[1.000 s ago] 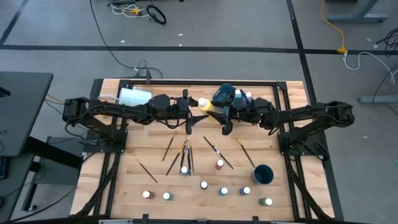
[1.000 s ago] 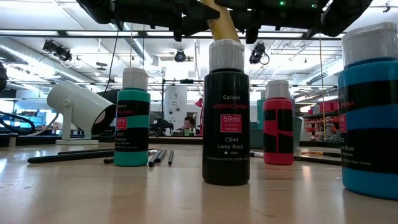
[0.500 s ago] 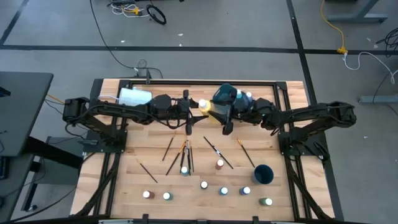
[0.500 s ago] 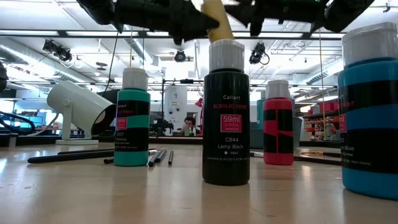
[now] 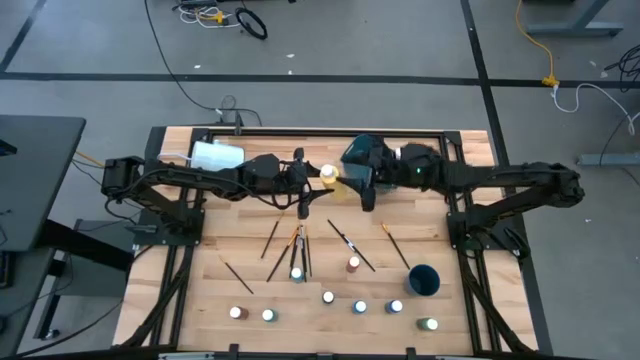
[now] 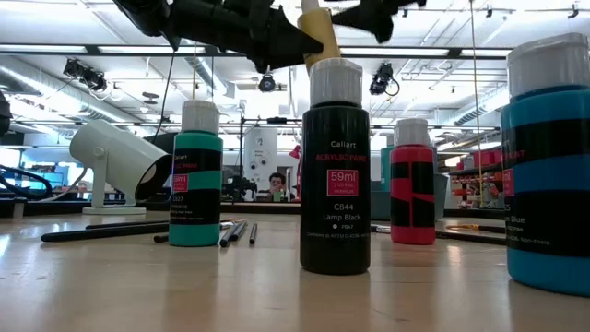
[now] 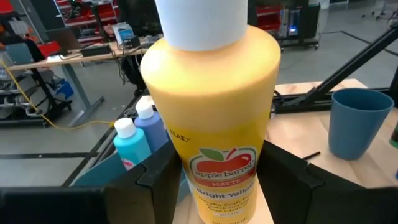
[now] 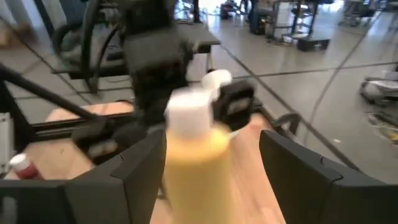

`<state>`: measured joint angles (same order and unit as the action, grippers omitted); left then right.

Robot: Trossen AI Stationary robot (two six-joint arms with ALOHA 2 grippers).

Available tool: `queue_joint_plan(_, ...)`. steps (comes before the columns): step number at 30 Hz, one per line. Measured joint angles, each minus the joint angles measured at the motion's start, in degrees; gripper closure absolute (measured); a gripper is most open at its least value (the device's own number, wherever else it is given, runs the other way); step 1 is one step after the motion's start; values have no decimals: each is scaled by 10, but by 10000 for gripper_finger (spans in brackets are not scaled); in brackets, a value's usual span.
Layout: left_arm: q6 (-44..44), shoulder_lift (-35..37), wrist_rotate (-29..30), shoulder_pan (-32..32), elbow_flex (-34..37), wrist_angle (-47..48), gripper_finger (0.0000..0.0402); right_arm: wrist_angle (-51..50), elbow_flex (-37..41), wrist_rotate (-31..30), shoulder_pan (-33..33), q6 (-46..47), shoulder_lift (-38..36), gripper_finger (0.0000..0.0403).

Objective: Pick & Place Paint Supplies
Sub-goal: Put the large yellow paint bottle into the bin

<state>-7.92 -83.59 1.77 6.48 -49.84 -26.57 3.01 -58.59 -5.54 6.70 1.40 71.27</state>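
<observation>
A tall yellow paint bottle (image 7: 214, 99) with a white cap hangs in the air over the table's far middle (image 5: 337, 182). My left gripper (image 7: 221, 186) is shut on it, reaching in from the table's left. My right gripper (image 8: 217, 180) is open just to the bottle's right (image 5: 360, 186). Its fingers stand on either side of the bottle (image 8: 189, 155) with gaps showing. Small paint bottles (image 5: 328, 297) stand upright along the near edge. Thin brushes (image 5: 300, 245) lie flat mid-table. My left gripper pinches the yellow bottle's body at the label (image 7: 186, 171) between its two fingers (image 7: 158, 180), one on each side. The fingers come in about level from the table's left. The bottle is lifted clear, cap up and leaning toward the left (image 6: 318, 32).
A teal bin (image 5: 362, 152) at the far edge holds blue bottles (image 7: 140, 134). A white lamp stands at the far left. A dark blue cup (image 5: 423, 279) stands at the near right. Black, teal, red and blue bottles (image 6: 336, 166) stand near the front.
My right gripper has risen and tipped up toward level, drawing a little toward the table's right, away from the yellow bottle. The bottle stays in my left gripper and has come down a little.
</observation>
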Motion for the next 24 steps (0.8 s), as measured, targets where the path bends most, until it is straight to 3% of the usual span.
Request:
queue_joint_plan(7, 0, 1, 6, 0, 0, 0, 206, -120, -115, 4, 7, -20, 57, 145)
queue_joint_plan(12, 1, 0, 8, 0, 2, 17, 205, -118, -116, 23, 8, -21, 87, 145)
queue_joint_plan(19, 2, 1, 35, 0, 0, 35, 205, -114, -114, 19, 7, -60, 70, 145)
queue_joint_plan(24, 2, 1, 35, 0, 0, 20, 205, -95, -115, 50, 8, -64, 76, 145)
